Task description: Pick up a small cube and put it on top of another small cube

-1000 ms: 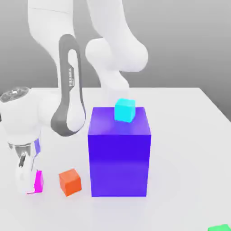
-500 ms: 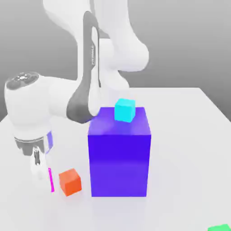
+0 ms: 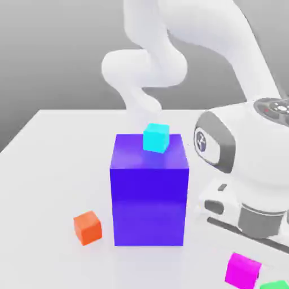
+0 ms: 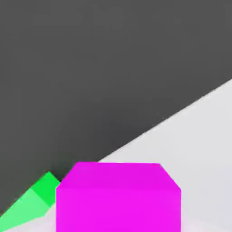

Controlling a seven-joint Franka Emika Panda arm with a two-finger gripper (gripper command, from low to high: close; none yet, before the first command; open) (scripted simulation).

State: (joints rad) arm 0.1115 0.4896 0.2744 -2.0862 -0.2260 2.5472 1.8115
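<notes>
The small magenta cube (image 3: pixel 244 271) is at the front right of the table in the exterior view, slightly tilted, right beside the green cube (image 3: pixel 275 285). The green cube is cut off by the picture's lower edge. My gripper (image 3: pixel 255 234) hangs just above the magenta cube, under the big white wrist. I cannot tell whether the magenta cube is held or rests on the table. In the hand view the magenta cube (image 4: pixel 118 199) looms very close, with a corner of the green cube (image 4: pixel 34 199) beside and behind it.
A big blue-purple block (image 3: pixel 149 189) stands mid-table with a cyan small cube (image 3: pixel 156 138) on top. An orange small cube (image 3: pixel 87 227) lies to the exterior view's left of the block. The white table (image 3: pixel 56 169) stretches far behind the two small cubes in front.
The arm has swung from the exterior view's left, past the big block, to the right. The magenta cube went with it, from beside the orange cube to beside the green one.
</notes>
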